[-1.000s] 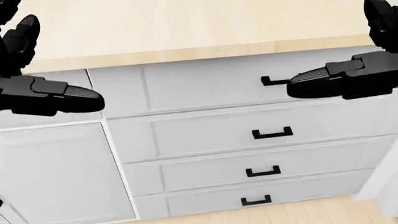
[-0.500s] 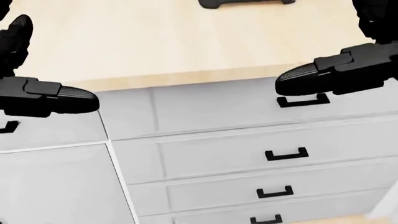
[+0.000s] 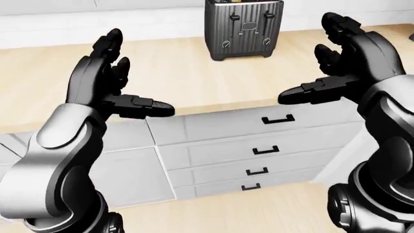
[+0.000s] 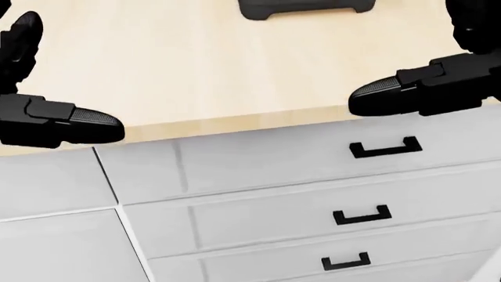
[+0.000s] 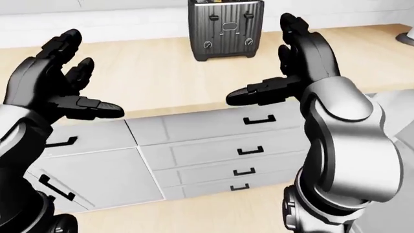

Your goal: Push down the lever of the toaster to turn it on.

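A dark ribbed toaster [image 3: 242, 29] stands on the light wooden counter [image 3: 194, 77] at the top middle of the left-eye view, with two small levers [image 3: 234, 18] and two round knobs on its face. In the head view only its base [image 4: 301, 7] shows at the top edge. My left hand [image 3: 139, 73] is open, raised over the counter's near edge, well left of and below the toaster. My right hand [image 3: 310, 58] is open too, to the right of the toaster and apart from it. Both hands are empty.
Below the counter runs a bank of grey drawers [image 3: 258, 150] with black handles [image 4: 383, 147]. A grey cabinet door [image 5: 97, 179] is to their left. Wooden floor [image 3: 207, 213] shows at the bottom. A white wall runs behind the toaster.
The whole picture has slid down: the camera has moved, showing more counter and bringing the toaster's base in at the top. Both hands keep about the same places and stay open.
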Available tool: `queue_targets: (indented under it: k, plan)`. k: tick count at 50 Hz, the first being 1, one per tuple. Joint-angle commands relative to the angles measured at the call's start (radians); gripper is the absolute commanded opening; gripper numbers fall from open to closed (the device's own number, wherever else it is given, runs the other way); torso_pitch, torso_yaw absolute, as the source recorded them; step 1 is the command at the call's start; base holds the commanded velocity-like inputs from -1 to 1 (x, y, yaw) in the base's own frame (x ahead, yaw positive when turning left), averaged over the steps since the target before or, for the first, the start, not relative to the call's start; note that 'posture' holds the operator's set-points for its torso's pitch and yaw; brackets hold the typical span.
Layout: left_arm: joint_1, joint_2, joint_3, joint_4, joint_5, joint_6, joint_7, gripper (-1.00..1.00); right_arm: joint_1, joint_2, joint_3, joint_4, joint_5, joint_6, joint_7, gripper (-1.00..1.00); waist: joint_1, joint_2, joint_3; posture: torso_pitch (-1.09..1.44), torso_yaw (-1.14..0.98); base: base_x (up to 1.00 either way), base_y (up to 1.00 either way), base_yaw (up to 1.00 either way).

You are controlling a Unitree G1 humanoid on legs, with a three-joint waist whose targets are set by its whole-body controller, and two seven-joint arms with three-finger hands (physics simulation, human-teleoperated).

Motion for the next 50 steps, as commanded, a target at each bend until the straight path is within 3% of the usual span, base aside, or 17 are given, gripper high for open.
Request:
queue_targets:
  k: [1,2,8,11,13,16,23,25,27,28,30,36,38,40,41,44,50]
  plan:
    - [-0.025,0.007,0.005,-0.012,0.003,-0.023,0.004,1.0,-0.031,-0.015,-0.006,-0.011,-0.004,-0.024,-0.001,1.0,0.002,0.008,-0.024,0.0,0.0,0.2,0.0,0.0]
    - [-0.026,0.008,0.007,-0.013,0.002,-0.02,0.003,1.0,-0.033,-0.015,-0.005,-0.011,-0.004,-0.023,0.0,1.0,-0.005,0.024,-0.018,0.0,0.0,0.2,0.0,0.0]
    - [-0.029,0.012,0.013,-0.021,-0.005,-0.011,0.004,1.0,-0.02,-0.009,-0.008,-0.012,-0.008,-0.034,0.0,1.0,0.008,-0.021,-0.019,0.0,0.0,0.2,0.0,0.0]
    - [-0.027,0.01,0.011,-0.028,-0.007,-0.007,0.006,1.0,-0.021,-0.014,-0.011,-0.023,-0.008,-0.023,0.006,1.0,0.015,-0.06,-0.021,0.0,0.0,0.2,0.0,0.0]
    - [-0.024,0.01,0.008,-0.032,-0.008,-0.006,0.008,1.0,-0.03,-0.019,-0.01,-0.027,-0.008,-0.011,0.008,1.0,0.02,-0.116,-0.035,0.0,0.0,0.2,0.0,0.0]
    - [-0.029,0.011,0.012,-0.032,-0.01,-0.001,0.007,1.0,-0.035,-0.021,-0.005,-0.033,-0.01,-0.001,0.008,1.0,0.017,-0.109,-0.024,0.0,0.0,0.2,0.0,0.0]
    - [-0.015,0.007,0.009,-0.022,-0.01,-0.02,0.009,1.0,-0.038,-0.016,0.002,-0.023,-0.014,-0.009,0.008,1.0,0.006,-0.056,-0.012,0.0,0.0,0.2,0.0,0.0]
    - [-0.015,0.006,0.01,-0.025,-0.011,-0.018,0.01,1.0,-0.037,-0.016,0.0,-0.025,-0.014,-0.009,0.01,1.0,0.0,-0.023,-0.017,0.0,0.0,0.2,0.0,0.0]
    - [-0.013,0.004,0.009,-0.023,-0.012,-0.021,0.011,1.0,-0.032,-0.016,-0.001,-0.025,-0.016,-0.012,0.01,1.0,-0.007,0.037,-0.036,0.0,0.0,0.2,0.0,0.0]
    - [-0.013,0.005,0.009,-0.024,-0.012,-0.02,0.011,1.0,-0.034,-0.016,-0.003,-0.025,-0.015,-0.011,0.012,1.0,0.003,0.002,-0.028,0.0,0.0,0.2,0.0,0.0]
    - [-0.016,0.005,0.011,-0.024,-0.014,-0.018,0.011,1.0,-0.03,-0.014,-0.002,-0.019,-0.016,-0.019,0.011,1.0,0.001,0.019,-0.024,0.0,0.0,0.2,0.0,0.0]
    - [-0.016,0.007,0.016,-0.043,-0.02,-0.003,0.012,1.0,-0.027,-0.013,-0.004,-0.026,-0.017,-0.014,0.015,1.0,0.011,-0.027,-0.023,0.0,0.0,0.2,0.0,0.0]
    - [-0.019,0.009,0.021,-0.05,-0.024,0.006,0.011,1.0,-0.027,-0.014,-0.003,-0.027,-0.018,-0.012,0.015,1.0,0.016,-0.054,-0.021,0.0,0.0,0.2,0.0,0.0]
    - [-0.023,0.016,0.021,-0.041,-0.024,0.003,0.01,1.0,-0.033,-0.017,-0.004,-0.035,-0.017,-0.002,0.017,1.0,0.021,-0.104,-0.034,0.0,0.0,0.19,0.0,0.0]
    - [-0.025,0.019,0.024,-0.039,-0.025,0.004,0.01,1.0,-0.033,-0.017,-0.002,-0.038,-0.018,0.0,0.016,1.0,0.026,-0.103,-0.046,0.0,0.0,0.2,0.0,0.0]
    - [-0.029,0.026,0.033,-0.041,-0.03,0.011,0.007,1.0,-0.039,-0.02,0.004,-0.042,-0.019,0.01,0.016,1.0,0.013,-0.103,-0.025,0.0,0.0,0.19,0.0,0.0]
    - [-0.025,0.025,0.03,-0.04,-0.034,0.006,0.011,1.0,-0.057,-0.026,0.013,-0.047,-0.021,0.029,0.017,1.0,0.006,-0.053,-0.01,0.0,0.0,0.2,0.0,0.0]
